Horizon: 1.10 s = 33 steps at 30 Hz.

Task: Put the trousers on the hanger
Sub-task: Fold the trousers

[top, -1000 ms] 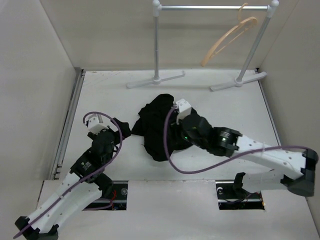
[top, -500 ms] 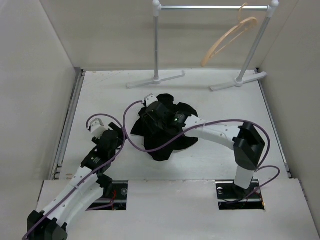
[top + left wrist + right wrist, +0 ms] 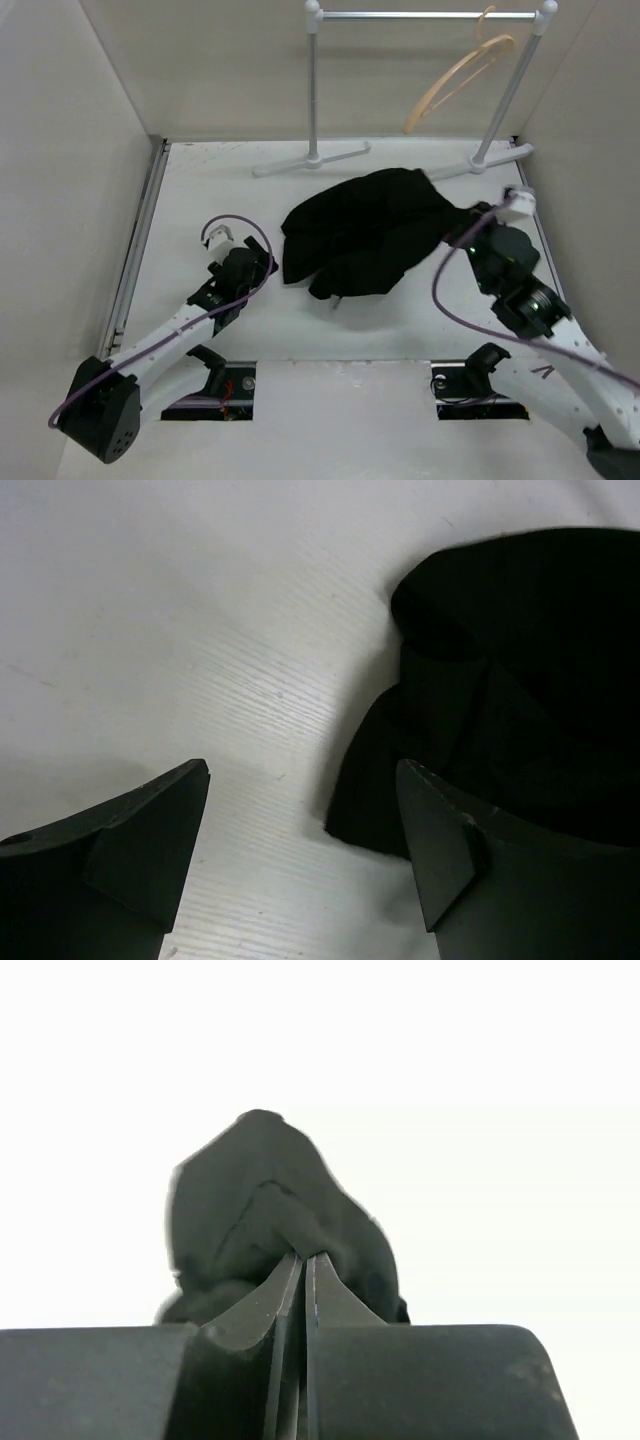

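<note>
The black trousers [image 3: 365, 235] lie crumpled mid-table, one end drawn out to the right. My right gripper [image 3: 458, 228] is shut on that end; the right wrist view shows the gripper [image 3: 303, 1255] pinching a fold of the trousers [image 3: 265, 1200] between closed tips. To the left, my left gripper [image 3: 266, 262] sits low and open, just short of the cloth's edge. In the left wrist view this gripper [image 3: 300, 770] has bare table between its fingers, and the trousers [image 3: 520, 680] lie by the right finger [image 3: 450, 840]. The tan hanger [image 3: 455, 80] hangs tilted on the rail.
The grey metal rail [image 3: 420, 15] with white joints stands at the back, its two feet [image 3: 310, 160] on the table behind the trousers. Plain walls close in the table on the left, right and back.
My right arm swung from the middle of the pile to the right and shut on the cloth, dragging the trousers out rightward. My left arm reached forward toward their left edge.
</note>
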Tool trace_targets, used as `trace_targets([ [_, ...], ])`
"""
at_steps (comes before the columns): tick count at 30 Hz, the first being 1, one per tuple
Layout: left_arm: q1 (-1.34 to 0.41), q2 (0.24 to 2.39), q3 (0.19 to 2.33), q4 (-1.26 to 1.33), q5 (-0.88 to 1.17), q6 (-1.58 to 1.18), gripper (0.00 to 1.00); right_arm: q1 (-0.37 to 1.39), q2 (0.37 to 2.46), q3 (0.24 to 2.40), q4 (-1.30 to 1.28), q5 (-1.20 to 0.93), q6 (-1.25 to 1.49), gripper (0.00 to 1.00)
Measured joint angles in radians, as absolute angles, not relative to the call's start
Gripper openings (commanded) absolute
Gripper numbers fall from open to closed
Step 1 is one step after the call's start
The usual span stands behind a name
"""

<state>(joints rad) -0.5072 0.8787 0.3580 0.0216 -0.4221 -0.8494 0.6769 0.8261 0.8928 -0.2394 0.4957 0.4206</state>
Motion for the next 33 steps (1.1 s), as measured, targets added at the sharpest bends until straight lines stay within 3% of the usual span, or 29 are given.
trace_targets([
  [4, -0.558, 0.997, 0.395, 0.101, -0.375, -0.848, 0.84, 0.487, 0.552, 0.687, -0.22, 0.484, 0.572, 0.06],
  [8, -0.628, 1.082, 0.43, 0.183, -0.329, -0.846, 0.87, 0.344, 0.5, 0.548, -0.293, 0.424, 0.669, 0.11],
  [9, -0.648, 1.107, 0.444, 0.204, -0.319, -0.844, 0.86, 0.312, 0.499, 0.53, -0.312, 0.408, 0.683, 0.18],
  [13, -0.708, 1.217, 0.504, 0.263, -0.294, -0.815, 0.81, 0.263, 0.54, 0.516, -0.337, 0.385, 0.717, 0.72],
  [17, -0.716, 1.222, 0.512, 0.284, -0.307, -0.784, 0.79, 0.396, 0.576, 0.548, -0.397, 0.482, 0.699, 0.88],
  [19, -0.716, 1.216, 0.516, 0.288, -0.314, -0.767, 0.81, 0.53, 0.577, 0.598, -0.464, 0.583, 0.686, 0.85],
  [22, -0.73, 1.265, 0.574, 0.28, -0.313, -0.742, 0.86, 0.735, 0.597, 0.713, -0.551, 0.739, 0.682, 0.62],
  [23, -0.74, 1.303, 0.611, 0.279, -0.306, -0.734, 0.87, 0.79, 0.609, 0.747, -0.566, 0.767, 0.684, 0.49],
  [24, -0.751, 1.356, 0.661, 0.276, -0.297, -0.725, 0.87, 0.845, 0.629, 0.78, -0.578, 0.785, 0.686, 0.28],
  [25, -0.759, 1.413, 0.715, 0.273, -0.287, -0.716, 0.88, 0.892, 0.657, 0.809, -0.587, 0.79, 0.691, 0.18],
  [27, -0.768, 1.523, 0.81, 0.279, -0.263, -0.703, 0.89, 0.955, 0.731, 0.841, -0.6, 0.775, 0.702, 0.18],
  [28, -0.769, 1.571, 0.848, 0.28, -0.254, -0.699, 0.89, 0.977, 0.776, 0.848, -0.606, 0.758, 0.71, 0.25],
  [29, -0.765, 1.614, 0.88, 0.279, -0.248, -0.695, 0.89, 0.994, 0.812, 0.848, -0.611, 0.744, 0.72, 0.39],
  [31, -0.754, 1.715, 0.957, 0.272, -0.231, -0.686, 0.86, 1.022, 0.883, 0.835, -0.622, 0.714, 0.743, 0.78],
  [32, -0.746, 1.768, 0.999, 0.27, -0.216, -0.685, 0.82, 1.033, 0.901, 0.818, -0.627, 0.699, 0.749, 0.88],
  [33, -0.74, 1.819, 1.037, 0.27, -0.2, -0.684, 0.72, 1.041, 0.906, 0.8, -0.635, 0.682, 0.756, 0.91],
])
